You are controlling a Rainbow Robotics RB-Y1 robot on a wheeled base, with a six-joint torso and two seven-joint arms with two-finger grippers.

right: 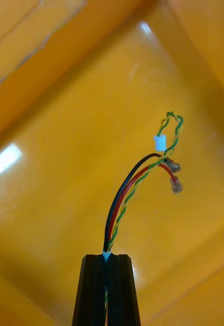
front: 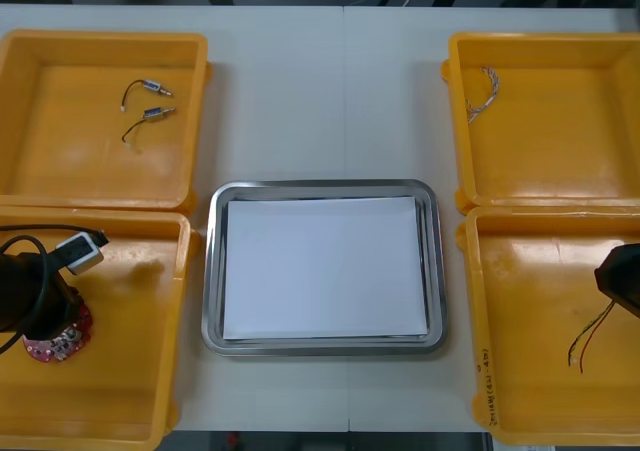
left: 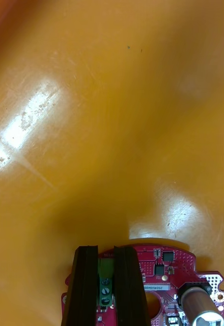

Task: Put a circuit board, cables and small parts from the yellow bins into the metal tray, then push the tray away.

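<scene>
Each gripper clamped on its pick inside a near yellow bin.

The left gripper [left: 106, 250] is clenched on a green block [left: 106, 282] at the rim of the circuit board [left: 168, 275]; the board is round and red, dotted with small black chips and carrying a metal cylinder [left: 196, 303]; it sits in the near left bin [front: 120, 371]; the right gripper [right: 106, 257] pinches a bundle of cables [right: 124, 204] over the near right bin [front: 530, 371], fingers nearly together; the bundle is one black strand, one red, and a twisted green and yellow pair, with a white sleeve [right: 159, 141] near the far end; the tray [front: 214, 271], white inside, lies between the bins; small metal parts [front: 155, 89] lie in the far left bin [front: 60, 141].
</scene>
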